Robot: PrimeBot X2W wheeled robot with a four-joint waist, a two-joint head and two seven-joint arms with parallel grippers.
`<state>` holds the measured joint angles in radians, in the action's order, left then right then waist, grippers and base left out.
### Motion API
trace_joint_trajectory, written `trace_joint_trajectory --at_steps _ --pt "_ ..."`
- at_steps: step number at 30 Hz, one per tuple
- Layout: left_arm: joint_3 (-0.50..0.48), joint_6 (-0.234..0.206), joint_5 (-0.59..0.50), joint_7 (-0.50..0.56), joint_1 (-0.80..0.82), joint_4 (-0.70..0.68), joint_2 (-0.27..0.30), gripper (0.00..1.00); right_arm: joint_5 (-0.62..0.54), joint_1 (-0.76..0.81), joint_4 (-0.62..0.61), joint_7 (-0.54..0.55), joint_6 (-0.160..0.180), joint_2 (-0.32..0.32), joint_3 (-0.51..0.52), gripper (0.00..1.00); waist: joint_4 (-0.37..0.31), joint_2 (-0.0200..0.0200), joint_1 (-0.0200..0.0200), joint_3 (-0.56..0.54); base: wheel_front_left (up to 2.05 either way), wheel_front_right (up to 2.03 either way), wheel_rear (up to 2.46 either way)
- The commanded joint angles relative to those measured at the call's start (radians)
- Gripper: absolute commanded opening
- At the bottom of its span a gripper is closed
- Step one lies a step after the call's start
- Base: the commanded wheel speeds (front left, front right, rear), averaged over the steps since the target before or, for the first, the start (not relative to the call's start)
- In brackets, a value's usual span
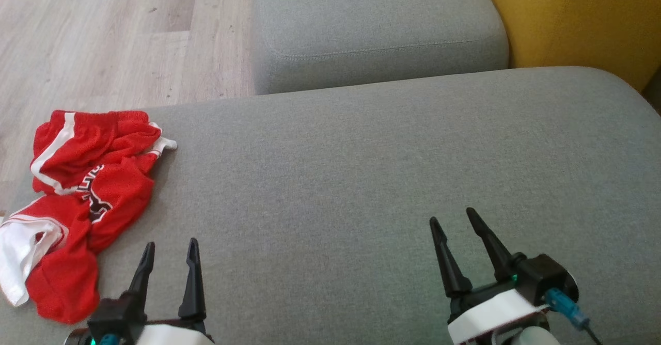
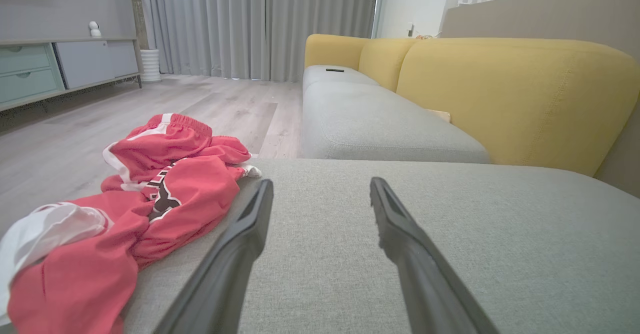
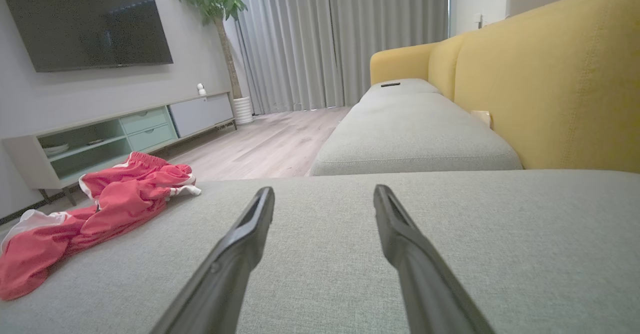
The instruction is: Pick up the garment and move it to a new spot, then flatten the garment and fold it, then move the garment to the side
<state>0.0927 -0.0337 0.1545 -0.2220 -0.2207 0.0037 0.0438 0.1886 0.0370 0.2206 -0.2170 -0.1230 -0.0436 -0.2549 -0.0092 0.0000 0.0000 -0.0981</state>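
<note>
Garment [image 1: 88,200] lay bunched; left hand [image 1: 171,242] just beside it and right hand [image 1: 451,215] well apart from it hung released, empty. Pinching a thick fold looked wisest.

**Open cushion ahead, garment heaped at your left**

You have a broad, bare stretch of grey seat cushion [image 1: 361,169] ahead, and it runs unbroken between the left gripper [image 1: 171,242] and the right gripper [image 1: 451,215]. On your left, the crumpled red garment [image 1: 88,190] lies at the cushion's edge, just beside the left gripper's fingers. Past that edge is wooden floor [image 1: 103,35]. Straight ahead a second grey cushion [image 1: 372,25] adjoins yours. The yellow backrest [image 1: 568,19] walls off the far right.
</note>
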Motion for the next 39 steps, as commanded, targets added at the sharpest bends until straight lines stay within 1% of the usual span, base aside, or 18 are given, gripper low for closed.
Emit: trace_joint_trajectory --at_steps 1,10,32,39 --pt "-0.02 -0.008 -0.038 -0.014 0.035 -0.045 0.01 1.0 -0.038 -0.022 -0.042 -0.019 -0.007 -0.006 -0.031 1.0 0.0 0.0 0.0 -0.001 0.0 0.0 0.0" --pt "-0.009 -0.019 -0.149 -0.04 0.017 -0.064 0.015 1.0 -0.15 -0.02 -0.049 -0.045 -0.008 -0.007 -0.065 1.0 -0.001 0.0 0.0 -0.007 0.0 0.0 0.0" --pt "-0.022 -0.014 -0.142 -0.04 0.015 -0.048 0.013 1.0 -0.143 -0.016 -0.032 -0.045 -0.008 -0.007 -0.031 1.0 0.0 0.0 0.0 -0.005 0.0 0.0 0.0" --pt "-0.035 -0.024 -0.13 -0.04 0.012 -0.038 0.011 1.0 -0.119 -0.005 -0.028 -0.045 -0.008 -0.007 -0.01 1.0 0.025 0.0 0.0 -0.003 0.0 0.0 0.0"
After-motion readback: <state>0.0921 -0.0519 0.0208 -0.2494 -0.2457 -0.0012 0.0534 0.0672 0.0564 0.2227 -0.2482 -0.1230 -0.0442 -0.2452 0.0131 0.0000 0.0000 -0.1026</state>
